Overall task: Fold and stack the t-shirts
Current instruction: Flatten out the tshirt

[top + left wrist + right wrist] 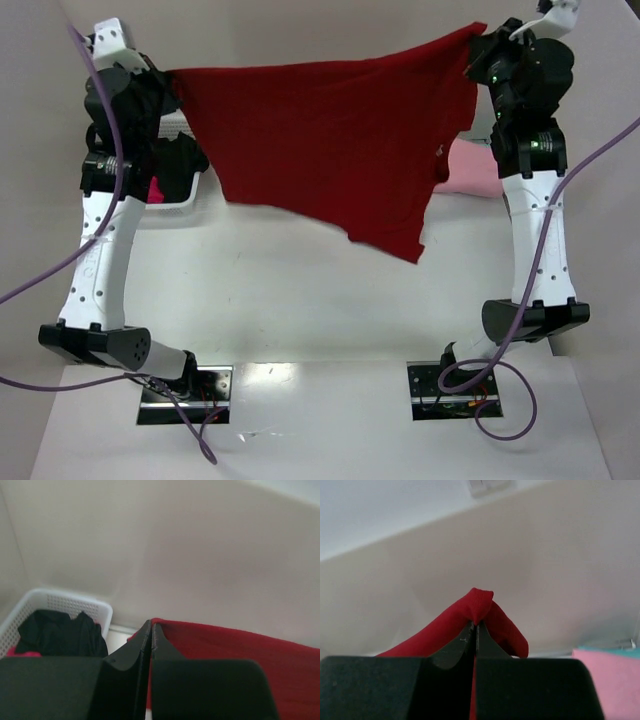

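a white table (300, 290) meets a plain cream wall (200, 555); soft light glares along the table's near edge.

White table (300, 300), matte and plain. Toward the far left corner, a white perforated basket (178, 196). Near the far right corner, a light pink t-shirt (470, 170), folded flat. Bolted along the near edge, left base plate (185, 392) and right base plate (455, 390), well apart.
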